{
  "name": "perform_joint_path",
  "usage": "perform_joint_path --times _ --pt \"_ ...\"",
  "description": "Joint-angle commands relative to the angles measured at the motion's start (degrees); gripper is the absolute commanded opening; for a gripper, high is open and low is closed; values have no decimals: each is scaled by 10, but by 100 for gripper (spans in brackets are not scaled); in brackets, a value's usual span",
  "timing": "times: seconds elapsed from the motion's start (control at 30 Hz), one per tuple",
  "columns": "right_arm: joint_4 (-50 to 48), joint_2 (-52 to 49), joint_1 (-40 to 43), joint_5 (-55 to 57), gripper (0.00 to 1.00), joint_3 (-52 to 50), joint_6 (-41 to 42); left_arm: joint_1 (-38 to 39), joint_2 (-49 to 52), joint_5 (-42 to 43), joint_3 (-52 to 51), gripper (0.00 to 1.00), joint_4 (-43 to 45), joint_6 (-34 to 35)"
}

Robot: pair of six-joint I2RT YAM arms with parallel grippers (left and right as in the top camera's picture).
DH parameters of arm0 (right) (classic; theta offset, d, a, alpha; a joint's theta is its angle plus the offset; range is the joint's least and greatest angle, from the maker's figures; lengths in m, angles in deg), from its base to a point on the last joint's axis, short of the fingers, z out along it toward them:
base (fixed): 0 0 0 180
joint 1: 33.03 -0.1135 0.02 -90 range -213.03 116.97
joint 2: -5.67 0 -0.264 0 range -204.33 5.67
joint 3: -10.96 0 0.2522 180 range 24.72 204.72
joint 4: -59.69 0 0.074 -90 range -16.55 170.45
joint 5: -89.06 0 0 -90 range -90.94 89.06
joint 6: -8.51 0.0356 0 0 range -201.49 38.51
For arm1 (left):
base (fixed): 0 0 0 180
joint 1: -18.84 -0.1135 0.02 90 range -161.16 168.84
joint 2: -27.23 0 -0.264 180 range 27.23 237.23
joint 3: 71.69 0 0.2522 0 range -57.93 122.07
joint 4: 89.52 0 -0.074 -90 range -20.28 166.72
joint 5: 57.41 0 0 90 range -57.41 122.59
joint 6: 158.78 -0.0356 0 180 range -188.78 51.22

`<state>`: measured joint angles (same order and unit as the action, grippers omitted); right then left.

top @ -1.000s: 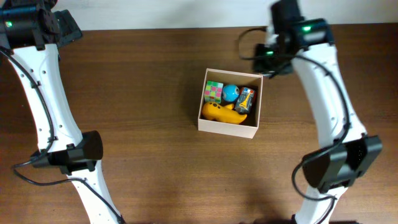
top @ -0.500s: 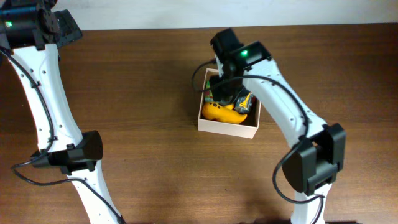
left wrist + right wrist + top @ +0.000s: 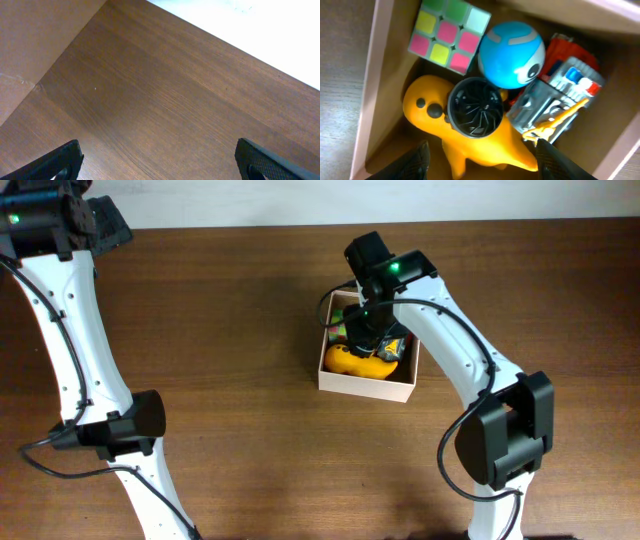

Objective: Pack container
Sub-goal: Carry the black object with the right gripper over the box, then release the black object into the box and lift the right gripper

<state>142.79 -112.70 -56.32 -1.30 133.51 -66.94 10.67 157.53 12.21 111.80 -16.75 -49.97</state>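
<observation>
Overhead: container [image 3: 365, 386] sits mid-surface [image 3: 230, 330]. Left wrist: left pincer [image 3: 162, 162] spread wide, grasping nothing, over bare wood. Right wrist: right pincer [image 3: 485, 162] released above yellow toy [image 3: 465, 150] inside container; black ribbed disc [image 3: 475, 106], perhaps a cap, on the toy

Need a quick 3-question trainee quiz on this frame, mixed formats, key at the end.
1. True or false: the left gripper is shut on a toy.
2. The right gripper is: A) open above the container; B) shut on the container's wall; C) open over bare table, away from the container.
3. Short answer: what lies on top of the yellow toy?

Key
1. False. Its fingers are spread over bare table.
2. A.
3. A black ribbed disc.
</observation>
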Motion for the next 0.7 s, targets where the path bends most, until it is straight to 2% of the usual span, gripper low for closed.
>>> perform_joint_path --times 0.0,0.2,0.23,0.3,0.43,0.67 --pt "2 13 6 11 63 63 -7 -3 0 0 9 99 1 -5" --pt "36 37 5 10 71 197 -43 -3 0 0 9 99 1 -5" --pt "42 40 5 10 76 223 -56 -3 0 0 9 99 1 -5" --pt "48 43 5 11 99 276 -77 -3 0 0 9 99 1 -5" --pt "52 49 5 14 99 383 -86 -3 0 0 9 99 1 -5" --pt "159 69 6 87 99 510 -97 -3 0 0 9 99 1 -5"
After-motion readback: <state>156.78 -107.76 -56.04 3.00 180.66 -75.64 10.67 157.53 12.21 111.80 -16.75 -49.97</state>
